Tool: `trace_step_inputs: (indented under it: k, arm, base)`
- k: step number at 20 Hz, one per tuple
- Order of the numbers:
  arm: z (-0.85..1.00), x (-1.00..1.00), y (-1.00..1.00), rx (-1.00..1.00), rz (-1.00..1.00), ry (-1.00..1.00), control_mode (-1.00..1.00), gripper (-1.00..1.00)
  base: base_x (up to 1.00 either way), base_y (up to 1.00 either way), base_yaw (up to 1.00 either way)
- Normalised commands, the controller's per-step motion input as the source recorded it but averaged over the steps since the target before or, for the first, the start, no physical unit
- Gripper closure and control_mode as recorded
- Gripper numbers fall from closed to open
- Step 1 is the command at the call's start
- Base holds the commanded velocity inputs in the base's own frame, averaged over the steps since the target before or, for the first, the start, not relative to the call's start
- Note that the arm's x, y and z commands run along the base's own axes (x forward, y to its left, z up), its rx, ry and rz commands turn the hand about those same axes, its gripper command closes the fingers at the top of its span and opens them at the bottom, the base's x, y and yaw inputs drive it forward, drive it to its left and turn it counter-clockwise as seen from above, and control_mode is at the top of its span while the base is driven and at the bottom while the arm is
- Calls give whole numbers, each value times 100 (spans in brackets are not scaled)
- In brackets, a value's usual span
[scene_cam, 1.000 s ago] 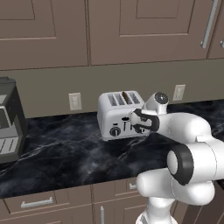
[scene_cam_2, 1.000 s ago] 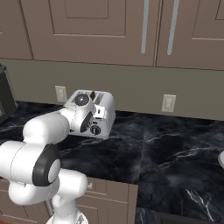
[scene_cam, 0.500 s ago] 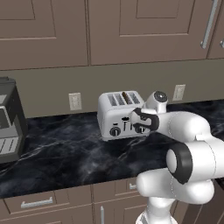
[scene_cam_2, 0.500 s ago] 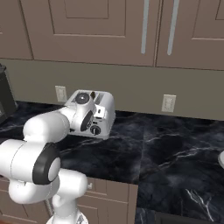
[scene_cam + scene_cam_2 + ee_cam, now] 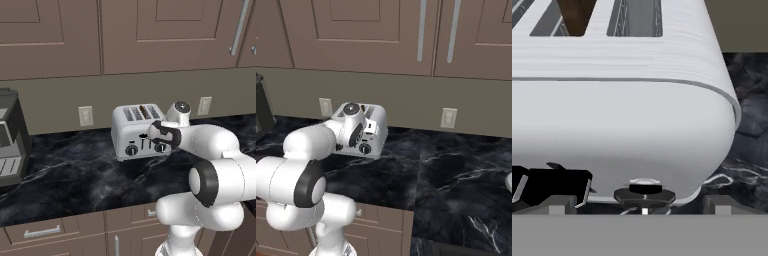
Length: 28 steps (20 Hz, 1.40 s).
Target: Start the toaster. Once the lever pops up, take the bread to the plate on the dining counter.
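On the black marble worktop (image 5: 75, 175), far left, stands a dark grey appliance (image 5: 11, 135). Right of it, against the wall between two outlets, sits the toaster (image 5: 137, 131), with the bread (image 5: 145, 110) upright in one of its right-hand slots. Immediately right, the gripper (image 5: 151, 132) meets the toaster's front face, jaws spread wide and holding nothing. Close up, the hand view shows a black slider (image 5: 554, 183) and a round knob (image 5: 644, 192) low on that face.

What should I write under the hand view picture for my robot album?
Close up on the boxy silver-grey toaster, a dark brown bread slice in one slot, a black round knob just ahead of the open gripper.
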Motion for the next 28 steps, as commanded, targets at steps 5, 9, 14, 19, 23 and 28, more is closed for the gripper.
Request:
trace_step_inputs:
  k: [5,9,14,19,23,28]
  arm:
    - [-1,0,0,0,0,1,-100,-100]
    - [-6,0,0,0,0,0,-100,-100]
    - [-19,0,0,0,0,-1,-100,-100]
    - [-14,0,0,0,0,-1,-100,-100]
    - [-3,0,0,0,0,0,-100,-100]
    - [-2,0,0,0,-1,0,-100,-100]
  base:
    - [0,0,0]
    - [0,0,0]
    - [0,0,0]
    - [0,0,0]
    - [0,0,0]
    - [0,0,0]
